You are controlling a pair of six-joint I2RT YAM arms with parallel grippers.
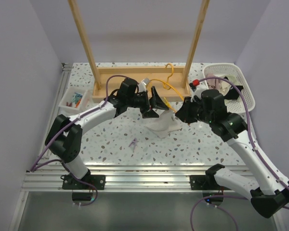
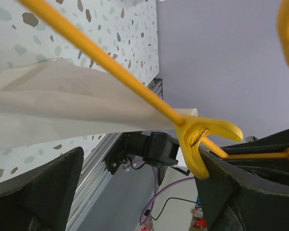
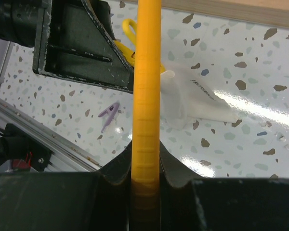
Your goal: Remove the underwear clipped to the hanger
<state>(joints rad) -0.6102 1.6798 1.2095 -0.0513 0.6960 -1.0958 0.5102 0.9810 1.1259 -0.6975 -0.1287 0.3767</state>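
A thin yellow-orange hanger [image 1: 166, 87] is held above a speckled white bench [image 1: 197, 144], in front of the base of a tall wooden rack frame [image 1: 135, 73]. Its curved hook points towards the rack.

The right gripper [image 3: 145, 185] meets the hanger from the right. In the right wrist view its black jaws are pressed together on one yellow bar of the hanger, which runs straight up from between them.

The left gripper [image 1: 155, 103] reaches the hanger from the left. In the left wrist view its jaws stand wide apart, one dark finger on each side. The forked yellow end of the hanger lies just beside the right-hand finger, and a thinner yellow bar runs behind that finger. Whether that finger touches the hanger cannot be told.

The underwear [image 1: 164, 122], a small white, limp and wrinkled garment, hangs below the hanger between the two grippers. Its lower part rests on the bench. In the left wrist view its cloth is drawn up under the sloping hanger arm towards the forked end. The fastening itself is not visible.

A small purple clothes peg [image 1: 133, 143] lies flat on the bench, nearer the arm bases than the hanger and to its left. A white slotted basket [image 1: 244, 86] holding pale cloths stands well to the right of the hanger. A small clear tray [image 1: 67, 103] of coloured bits stands well to its left.
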